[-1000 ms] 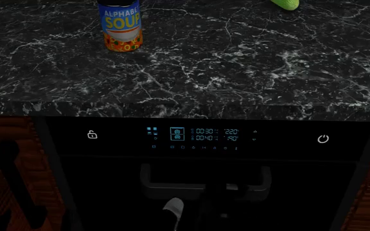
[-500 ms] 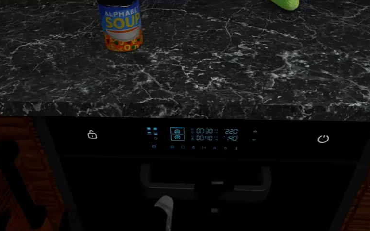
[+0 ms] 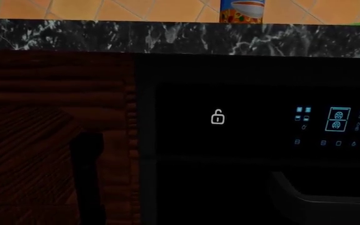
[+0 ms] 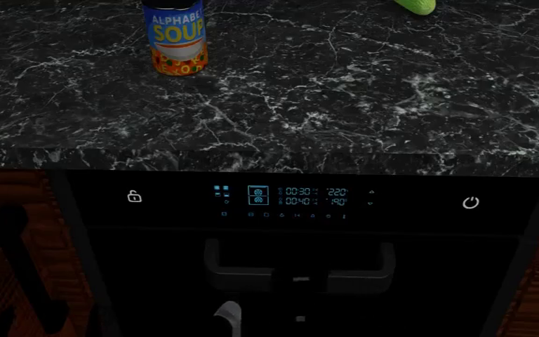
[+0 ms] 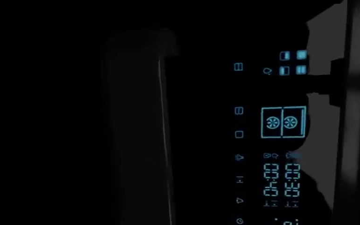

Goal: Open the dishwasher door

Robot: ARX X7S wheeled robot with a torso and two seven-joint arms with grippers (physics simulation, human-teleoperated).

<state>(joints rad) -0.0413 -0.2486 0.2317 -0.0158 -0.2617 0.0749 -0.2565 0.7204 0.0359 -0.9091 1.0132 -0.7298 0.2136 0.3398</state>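
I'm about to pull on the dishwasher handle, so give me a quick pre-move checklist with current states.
1. Dishwasher door shut against the front: ok.
2. Handle in view, its middle covered by the dark gripper: ok.
3. Lock icon shows an open padlock: ok.
4. End effector closed on the handle: cannot tell; a pale part shows below it.
5. Soup can standing clear of the countertop edge: ok.

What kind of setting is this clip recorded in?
A simulated home kitchen, most likely: a black marble countertop carrying an alphabet soup can, a built-in dishwasher door with a blue display under it, and a reddish-brown wooden cabinet door beside it.
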